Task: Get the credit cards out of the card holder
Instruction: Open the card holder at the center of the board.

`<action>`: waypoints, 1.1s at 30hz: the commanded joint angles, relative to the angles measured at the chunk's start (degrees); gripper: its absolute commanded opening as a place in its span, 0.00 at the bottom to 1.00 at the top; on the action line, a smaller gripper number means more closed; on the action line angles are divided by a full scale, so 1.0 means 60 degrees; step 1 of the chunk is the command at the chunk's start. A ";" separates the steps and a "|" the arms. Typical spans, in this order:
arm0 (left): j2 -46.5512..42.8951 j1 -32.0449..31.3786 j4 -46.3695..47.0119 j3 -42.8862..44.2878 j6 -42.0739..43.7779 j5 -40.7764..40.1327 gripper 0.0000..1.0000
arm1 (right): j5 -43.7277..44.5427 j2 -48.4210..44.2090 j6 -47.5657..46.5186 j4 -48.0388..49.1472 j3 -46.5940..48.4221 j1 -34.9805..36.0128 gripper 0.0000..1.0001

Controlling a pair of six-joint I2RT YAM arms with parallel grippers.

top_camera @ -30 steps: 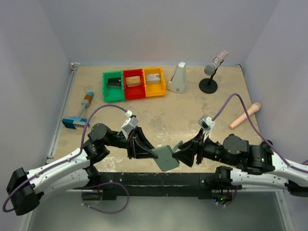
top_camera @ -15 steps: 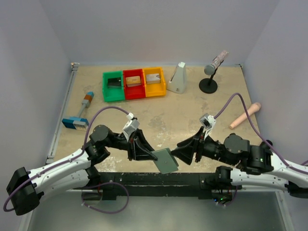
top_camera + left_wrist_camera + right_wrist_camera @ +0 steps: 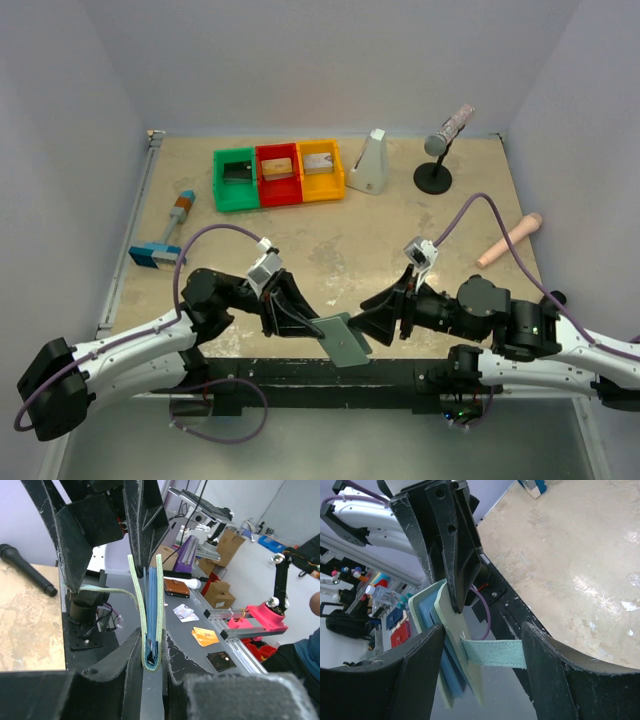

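Observation:
My left gripper [image 3: 318, 326] is shut on the blue-grey card holder [image 3: 343, 340] and holds it over the table's near edge. In the left wrist view the holder [image 3: 150, 605] stands edge-on between my fingers, nearly closed, with blue pockets inside. My right gripper [image 3: 368, 320] is open around it. The holder [image 3: 451, 645] lies by one finger and its snap tab [image 3: 495, 652] reaches the other. A black card [image 3: 238, 170], an orange-gold card [image 3: 278, 166] and a silver-grey card [image 3: 318, 160] lie in the bins. No card shows in the holder.
The green [image 3: 236, 202], red [image 3: 278, 198] and yellow [image 3: 322, 191] bins stand at the back. A blue-headed brush [image 3: 165, 240] lies left. A white wedge [image 3: 368, 162], a microphone stand [image 3: 436, 150] and a beige cylinder [image 3: 510, 240] are at the right.
My right gripper has opened a little round the holder's tab. My left arm has drawn back a little and the holder has tilted.

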 commanded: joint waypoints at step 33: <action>0.0212 0.0063 0.2197 0.0821 0.0020 0.0885 0.00 | -0.2177 0.1741 -0.0424 -0.0401 0.1725 -0.0041 0.68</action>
